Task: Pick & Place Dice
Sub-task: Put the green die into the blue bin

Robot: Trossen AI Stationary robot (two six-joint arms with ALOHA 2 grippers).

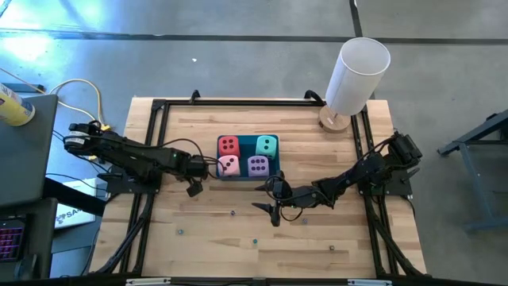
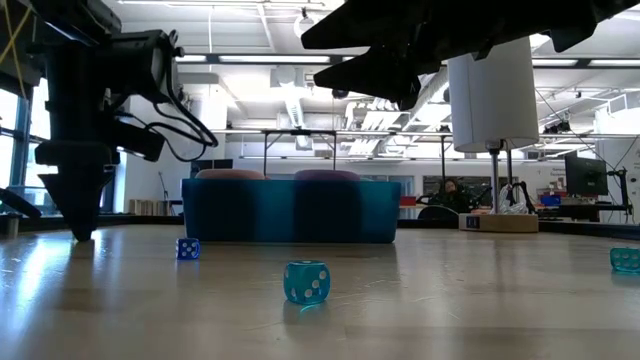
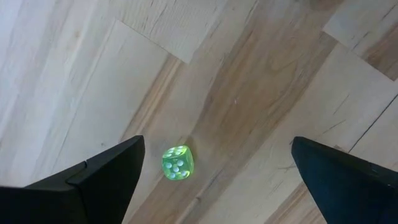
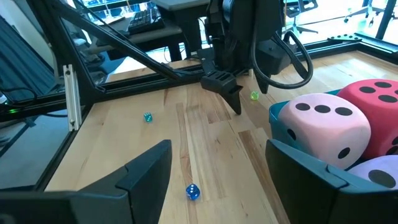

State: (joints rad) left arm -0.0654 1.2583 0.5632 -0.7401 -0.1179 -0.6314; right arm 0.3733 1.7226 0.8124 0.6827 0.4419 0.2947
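Note:
Four soft dice sit in the blue tray at mid-table: red, teal, pink and purple. My left gripper stands just left of the tray, pointing down and open. Its fingers stand on either side of a tiny green cube on the wood, with a gap on each side. My right gripper hangs open near the tray's near right corner, nearly level and facing left. The purple die is beside its finger.
Tiny translucent cubes lie scattered on the near half of the table, one blue, one teal and another at the right. A white cylinder on a wooden base stands at the far right corner. A black frame borders the tabletop.

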